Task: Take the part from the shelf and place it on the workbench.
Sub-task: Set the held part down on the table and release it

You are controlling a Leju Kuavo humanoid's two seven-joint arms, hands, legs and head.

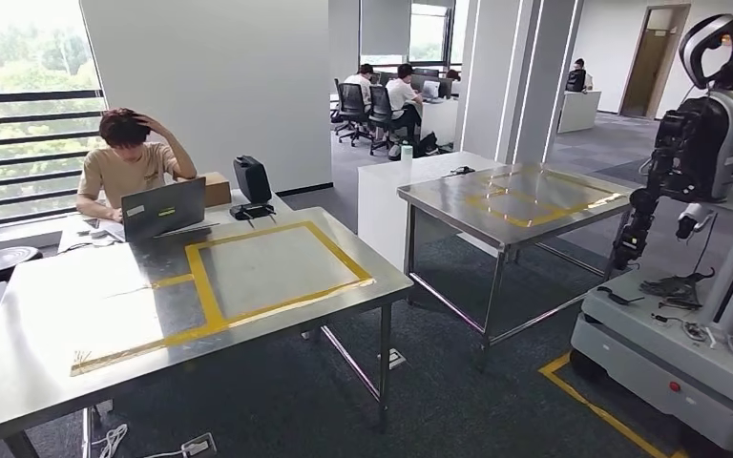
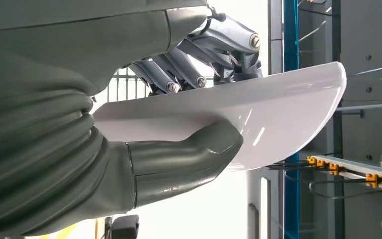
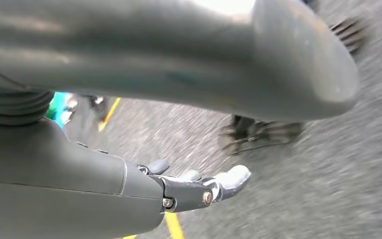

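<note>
While two steel-topped workbenches marked with yellow tape rectangles stand on the grey carpet ahead, the nearer workbench takes up most of the head view and the farther workbench sits well apart to its right. At the nearer bench's far edge a seated person leans over an open grey laptop. To the right stands another wheeled white robot. The glossy white curved plastic part is clamped in the left hand, thick grey thumb on one face, darker fingers on the other. The right hand holds nothing, its fingers extended over blurred floor.
</note>
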